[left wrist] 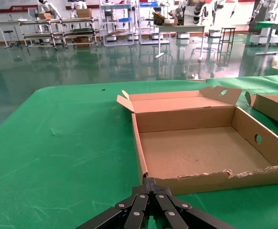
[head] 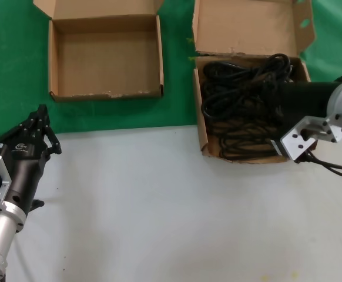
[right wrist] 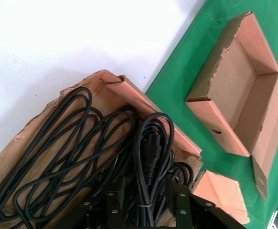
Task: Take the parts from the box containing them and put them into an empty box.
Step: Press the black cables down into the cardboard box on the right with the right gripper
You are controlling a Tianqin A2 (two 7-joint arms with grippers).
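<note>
Right gripper (right wrist: 143, 200), at 3 o'clock over the deep cardboard box (head: 203, 138), spreads its fingers around a coiled black power cord (right wrist: 151, 157), while the left gripper (head: 40, 115) hangs pressed together at 9 o'clock, the shallow empty box (head: 56, 94) lying beyond at 11.

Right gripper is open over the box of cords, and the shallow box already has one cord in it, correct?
Not quite. The right gripper is open over the cords in the deeper box, but the head view shows the shallow box holding nothing.
</note>
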